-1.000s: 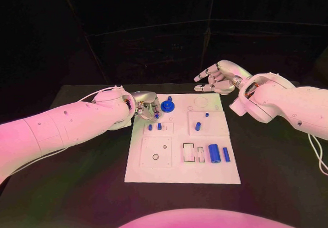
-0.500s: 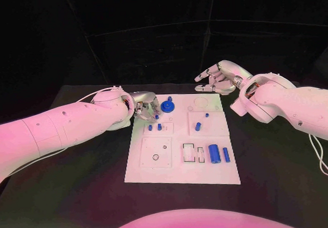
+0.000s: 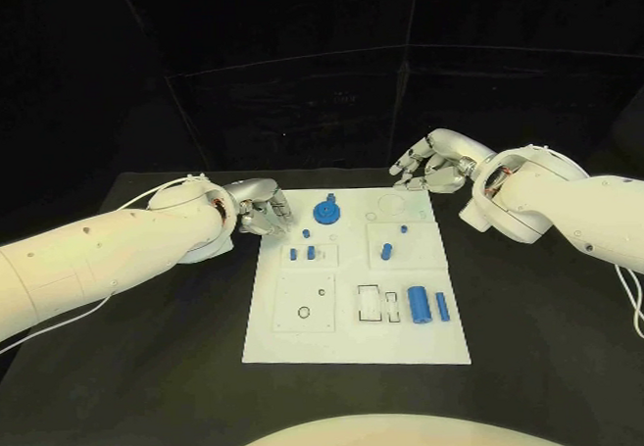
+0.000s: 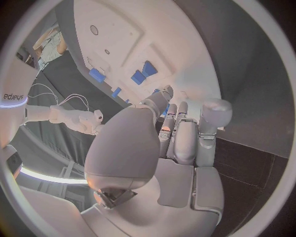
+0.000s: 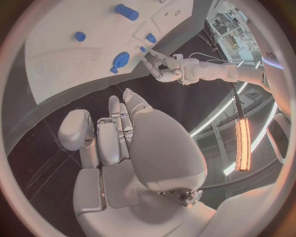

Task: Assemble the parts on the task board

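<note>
While the white task board [image 3: 353, 310] lies flat at the centre of the black desk [image 3: 553, 352], both arms sit near its upper end. Left robot hand [image 3: 261, 207]: just off the board's upper left edge, fingers curled inward, nothing in them; the left wrist view confirms fingers [image 4: 185, 133] drawn together with an empty palm. Right robot hand [image 3: 431, 165]: near the board's upper right corner, fingers also curled in on nothing, same in the right wrist view [image 5: 117, 133]. Round blue part with knob [image 3: 328, 212] stands at upper centre of the board, apart from both hands. Small blue pegs [image 3: 302, 252] sit left of centre; short blue piece [image 3: 387, 248] right of centre. Large blue cylinder [image 3: 418, 304] and slim blue pin [image 3: 441, 304] lie side by side, lower right of the board.
</note>
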